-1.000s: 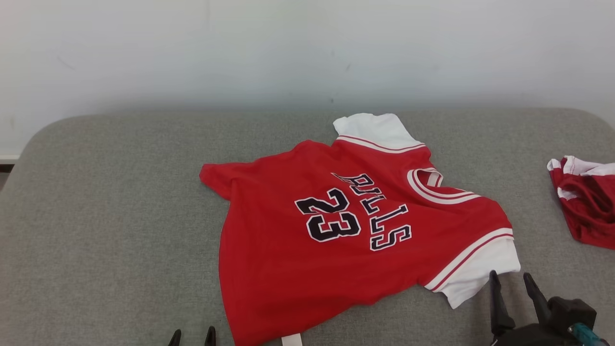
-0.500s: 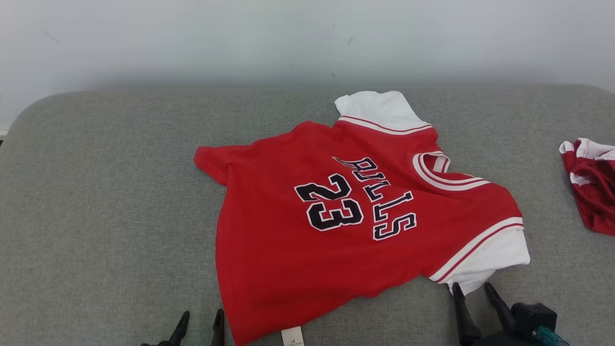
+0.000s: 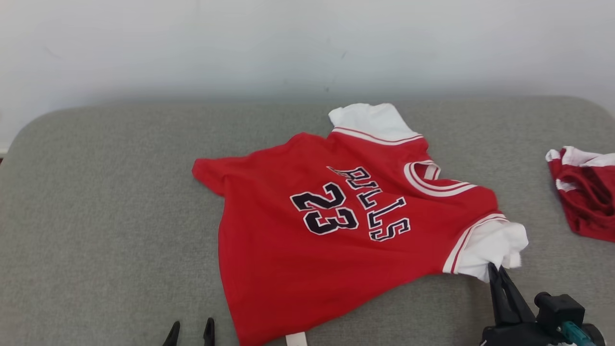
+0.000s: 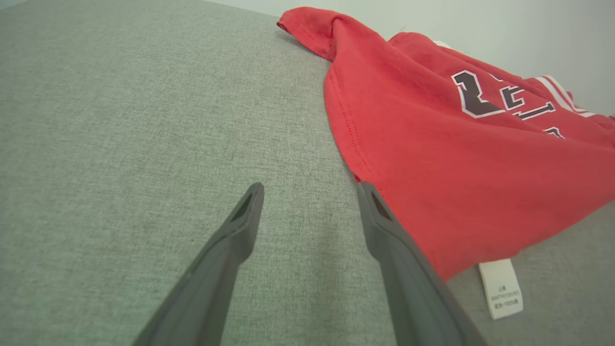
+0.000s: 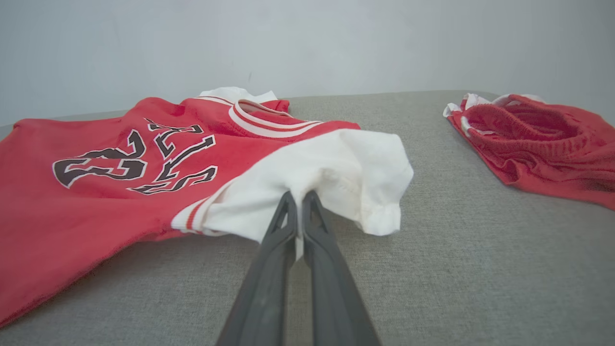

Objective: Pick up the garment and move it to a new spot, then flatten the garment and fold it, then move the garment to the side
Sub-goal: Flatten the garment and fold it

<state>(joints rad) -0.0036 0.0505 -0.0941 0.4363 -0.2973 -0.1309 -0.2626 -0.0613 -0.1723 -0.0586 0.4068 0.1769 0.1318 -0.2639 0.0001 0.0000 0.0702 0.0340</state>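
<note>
At the tips of your right claw (image 5: 300, 196), the red Bulls jersey (image 3: 307, 259) is pinched by its soft white sleeve (image 5: 336, 163); your left claw (image 4: 311, 190) gapes wide beside the hem, over coarse grey upholstery (image 3: 105, 216).

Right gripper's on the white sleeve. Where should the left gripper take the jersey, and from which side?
Probably the red hem of the jersey, near the corner by the care label. Come in low from the robot's left: that edge lies flat, facing the open left gripper beside it, and roughly opposes the right gripper, shut on the white sleeve.
</note>
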